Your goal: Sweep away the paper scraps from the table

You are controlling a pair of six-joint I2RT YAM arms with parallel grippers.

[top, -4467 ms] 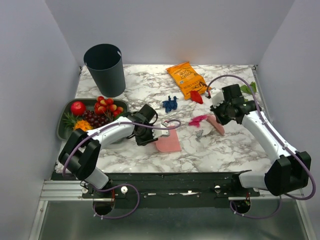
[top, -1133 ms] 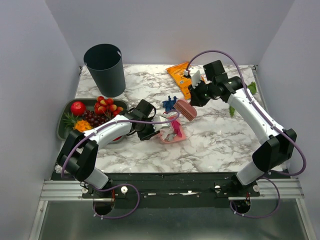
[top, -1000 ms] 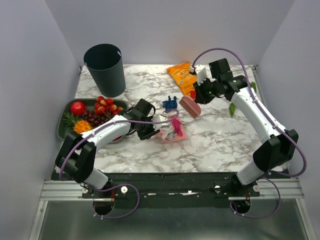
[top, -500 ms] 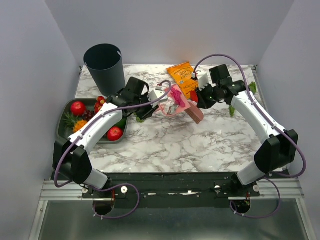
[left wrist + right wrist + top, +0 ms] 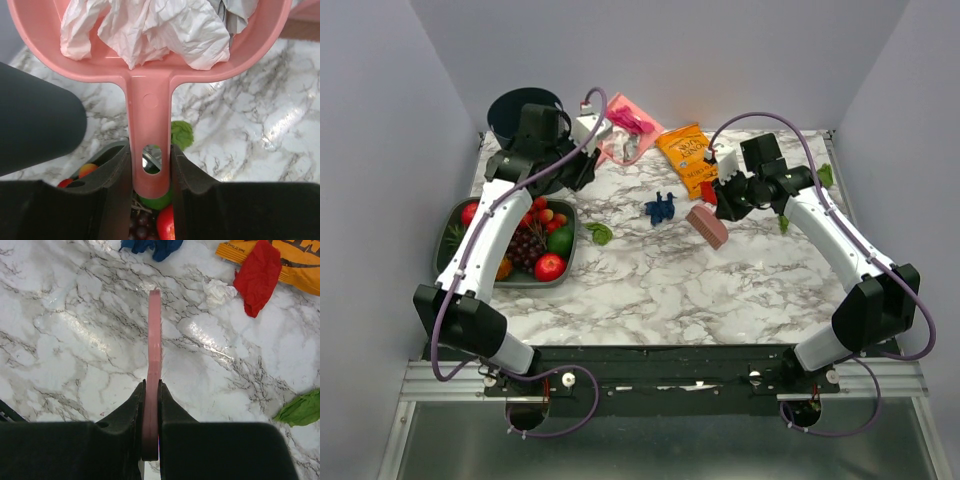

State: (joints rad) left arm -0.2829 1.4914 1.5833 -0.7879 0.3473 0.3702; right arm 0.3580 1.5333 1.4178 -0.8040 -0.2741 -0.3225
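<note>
My left gripper (image 5: 592, 127) is shut on the handle of the pink dustpan (image 5: 623, 124), held up in the air beside the dark bin (image 5: 525, 108). Crumpled white and grey paper scraps (image 5: 150, 25) lie in the dustpan (image 5: 150, 70), with the handle pinched between the left gripper (image 5: 151, 160). My right gripper (image 5: 151, 390) is shut on the pink brush (image 5: 154, 340), which hangs low over the table (image 5: 650, 290). On the table lie a blue scrap (image 5: 660, 208), a red scrap (image 5: 712, 192), a white scrap (image 5: 218, 291) and green scraps (image 5: 600, 233) (image 5: 783, 222).
An orange snack bag (image 5: 690, 155) lies at the back, touching the red scrap. The dark fruit tray (image 5: 453, 262) with toy fruits sits at the left edge under my left arm. Another green scrap (image 5: 825, 175) lies at the far right edge.
My left arm has lifted the loaded dustpan off the middle of the table and swung it back and left, up beside the bin. The right arm has moved the brush a little up and to the left.
</note>
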